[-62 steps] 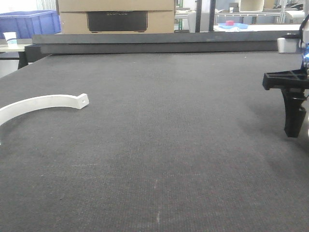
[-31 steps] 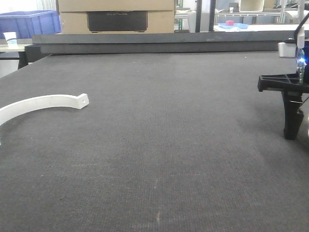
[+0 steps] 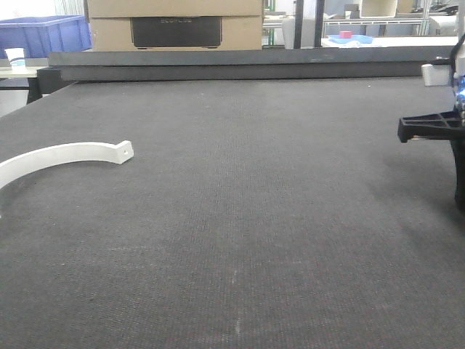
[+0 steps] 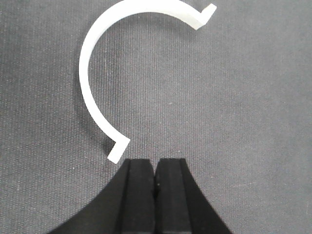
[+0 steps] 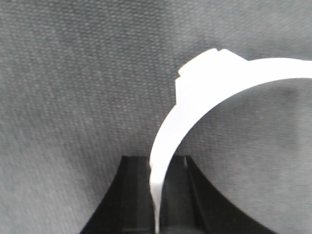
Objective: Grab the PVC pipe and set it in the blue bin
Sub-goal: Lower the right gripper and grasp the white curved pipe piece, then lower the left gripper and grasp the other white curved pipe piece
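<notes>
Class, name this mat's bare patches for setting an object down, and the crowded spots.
Free: the middle and near strip of the mat, between the white curved bracket at left and the right gripper at right. Crowded: the left edge round the bracket; the right edge, where that gripper grips the PVC pipe.

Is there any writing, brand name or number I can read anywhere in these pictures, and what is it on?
"ECOFLOW": faint and blurred, so not certain; on the dark panel of the cardboard box behind the table.
On the paper cup: marks too small to read.
On the white PVC piece in the right gripper and the white arc by the left gripper: no writing.
</notes>
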Robot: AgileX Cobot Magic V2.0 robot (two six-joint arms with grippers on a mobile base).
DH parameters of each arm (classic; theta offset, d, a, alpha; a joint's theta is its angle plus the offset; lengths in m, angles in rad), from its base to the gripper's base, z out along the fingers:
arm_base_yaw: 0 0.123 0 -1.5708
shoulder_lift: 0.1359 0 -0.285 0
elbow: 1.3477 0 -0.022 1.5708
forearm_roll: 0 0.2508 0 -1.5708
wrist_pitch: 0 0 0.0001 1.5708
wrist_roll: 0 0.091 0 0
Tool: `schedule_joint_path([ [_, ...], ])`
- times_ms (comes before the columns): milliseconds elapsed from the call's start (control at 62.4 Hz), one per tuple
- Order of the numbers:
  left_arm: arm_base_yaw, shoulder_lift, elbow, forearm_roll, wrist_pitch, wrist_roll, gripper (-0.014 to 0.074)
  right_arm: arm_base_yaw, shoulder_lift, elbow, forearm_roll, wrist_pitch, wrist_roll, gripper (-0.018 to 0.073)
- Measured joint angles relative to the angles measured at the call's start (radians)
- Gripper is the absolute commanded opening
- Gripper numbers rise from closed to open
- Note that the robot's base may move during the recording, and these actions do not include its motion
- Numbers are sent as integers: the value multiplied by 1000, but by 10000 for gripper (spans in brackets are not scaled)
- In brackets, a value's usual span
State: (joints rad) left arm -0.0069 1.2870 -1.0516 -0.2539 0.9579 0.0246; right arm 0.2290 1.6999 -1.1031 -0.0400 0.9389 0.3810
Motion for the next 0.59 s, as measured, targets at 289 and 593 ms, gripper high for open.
schedule_joint_path([
  [289, 0, 107, -120, 14, 127, 0, -111, 91, -109, 0, 3, 5, -213, -162],
  [593, 0, 350, -271, 155, 147, -67, -111, 93, -128, 0, 5, 31, -225, -162],
])
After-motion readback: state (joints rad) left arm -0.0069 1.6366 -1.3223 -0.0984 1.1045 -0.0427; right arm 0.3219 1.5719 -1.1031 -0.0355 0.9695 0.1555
